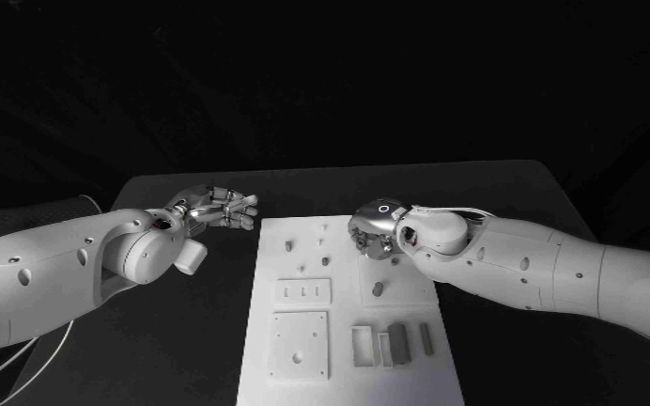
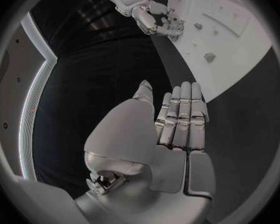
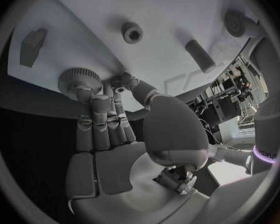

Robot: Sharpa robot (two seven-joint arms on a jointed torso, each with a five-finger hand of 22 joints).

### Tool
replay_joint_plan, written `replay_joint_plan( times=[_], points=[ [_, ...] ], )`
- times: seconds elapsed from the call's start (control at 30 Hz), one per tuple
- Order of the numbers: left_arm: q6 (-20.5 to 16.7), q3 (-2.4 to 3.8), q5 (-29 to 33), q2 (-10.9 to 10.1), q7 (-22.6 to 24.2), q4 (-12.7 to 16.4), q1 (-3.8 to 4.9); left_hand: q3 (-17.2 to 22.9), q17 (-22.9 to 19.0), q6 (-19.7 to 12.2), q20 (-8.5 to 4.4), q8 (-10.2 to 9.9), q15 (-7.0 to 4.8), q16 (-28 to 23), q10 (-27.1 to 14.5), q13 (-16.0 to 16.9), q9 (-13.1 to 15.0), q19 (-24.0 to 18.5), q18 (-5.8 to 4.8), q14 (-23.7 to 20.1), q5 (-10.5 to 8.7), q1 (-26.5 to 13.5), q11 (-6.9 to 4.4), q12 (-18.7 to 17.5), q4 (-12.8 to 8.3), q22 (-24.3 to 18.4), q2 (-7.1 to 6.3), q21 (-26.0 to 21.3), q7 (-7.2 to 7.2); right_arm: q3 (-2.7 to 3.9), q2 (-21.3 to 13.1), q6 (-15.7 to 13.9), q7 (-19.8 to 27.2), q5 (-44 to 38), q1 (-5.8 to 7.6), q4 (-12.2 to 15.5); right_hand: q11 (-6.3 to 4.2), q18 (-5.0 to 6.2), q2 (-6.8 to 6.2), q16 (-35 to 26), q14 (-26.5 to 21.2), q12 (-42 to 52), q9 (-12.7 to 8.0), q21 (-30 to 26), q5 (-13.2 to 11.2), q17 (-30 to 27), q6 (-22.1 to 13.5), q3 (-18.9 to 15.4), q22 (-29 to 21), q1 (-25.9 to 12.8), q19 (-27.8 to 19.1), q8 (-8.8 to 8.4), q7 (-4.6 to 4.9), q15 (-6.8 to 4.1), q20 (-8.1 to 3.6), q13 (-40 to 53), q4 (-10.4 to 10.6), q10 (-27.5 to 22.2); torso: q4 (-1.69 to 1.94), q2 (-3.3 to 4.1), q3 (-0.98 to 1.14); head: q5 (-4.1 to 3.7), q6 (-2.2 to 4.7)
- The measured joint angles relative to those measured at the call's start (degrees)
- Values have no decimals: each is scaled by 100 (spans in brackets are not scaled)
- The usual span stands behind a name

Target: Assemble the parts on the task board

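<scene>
Fingertips point(image 3: 90, 95) of right hand point(image 1: 377, 233) touch gear part point(image 3: 79, 80) near task board point(image 1: 407, 368) edge, grip unclear; left hand point(image 1: 217, 209) open, idle at 9 o'clock, farther off.

Task board point(image 1: 407, 227) lying mid-table point(image 1: 162, 190), running from the middle toward the near edge, with the left hand point(image 1: 217, 209) off its far left corner over the table and the right hand point(image 1: 377, 229) over its far right part. On the far half, small parts point(image 1: 325, 261) scattered apart; a gear point(image 3: 79, 79) at the right hand's fingertips point(image 3: 101, 102), near the board's edge. Toward the near end, upright bars point(image 1: 397, 345) side by side at right, square plate point(image 1: 300, 344) at left.
</scene>
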Motion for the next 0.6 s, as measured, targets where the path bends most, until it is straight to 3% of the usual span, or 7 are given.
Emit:
replay_joint_plan(
  times=[0.33,0.6],
  points=[
    [3,0,-1,-1,-2,-3,0,0,6,0,0,0,0,0,13,0,0,0,-6,0,0,0,-13,0,0,-4,0,0,0,-1,21,2,-43,-22,-1,-6,-89,15,112,37,30,0,40,48,0,0,83,32,0,-2,31,19,-29,-32,-30,130,0,111,-2,0,-3,-1,2],
    [5,0,-3,-1,-3,-4,0,0,12,0,0,0,0,-23,21,0,1,0,-9,0,0,0,-21,0,0,-5,0,0,0,-7,14,-12,-100,-34,-9,86,-78,19,192,59,30,-1,55,79,-1,0,89,48,0,-56,40,15,-25,-32,-38,177,16,122,-3,-1,-7,0,19]
  ],
)
